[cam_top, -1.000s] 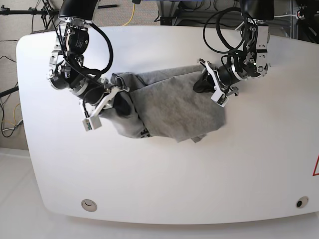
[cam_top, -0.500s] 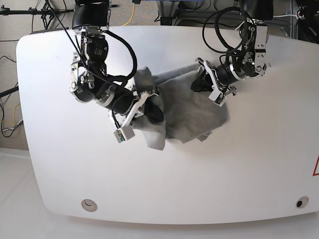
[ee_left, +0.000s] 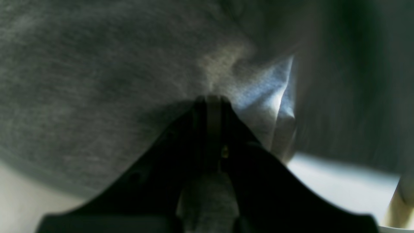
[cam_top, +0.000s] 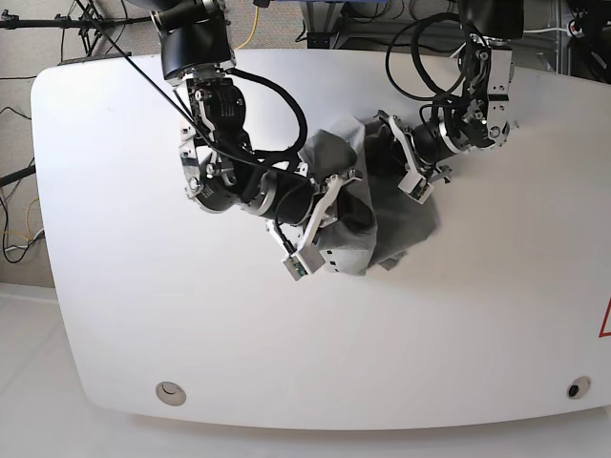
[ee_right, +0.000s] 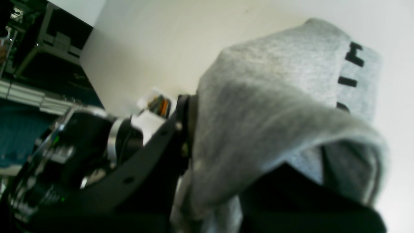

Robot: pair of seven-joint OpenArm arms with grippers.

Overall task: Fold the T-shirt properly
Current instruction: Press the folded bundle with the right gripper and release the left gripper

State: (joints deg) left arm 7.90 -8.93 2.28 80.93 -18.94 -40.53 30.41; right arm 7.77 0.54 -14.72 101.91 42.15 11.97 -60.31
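The heather-grey T-shirt (cam_top: 410,215) lies bunched on the white table (cam_top: 477,315), right of centre. My right gripper (cam_top: 351,208) holds a lifted fold of it, carried over the rest of the cloth. In the right wrist view the T-shirt (ee_right: 275,97) drapes over a black finger (ee_right: 161,139), with black lettering (ee_right: 352,58) showing at its upper right. My left gripper (cam_top: 384,153) pinches the shirt's far edge, close to the right gripper. In the left wrist view its jaws are pressed together at the left gripper (ee_left: 210,98) tip on the grey T-shirt (ee_left: 97,81).
Cables and equipment racks (cam_top: 334,19) stand beyond the table's far edge. A round fitting (cam_top: 170,391) sits near the front left corner and another round fitting (cam_top: 573,388) near the front right. A red mark (cam_top: 604,320) shows at the right edge.
My right arm has swept rightward across the table, carrying the shirt's left side over onto its right side. The shirt is now a narrower heap. My left gripper has barely moved.
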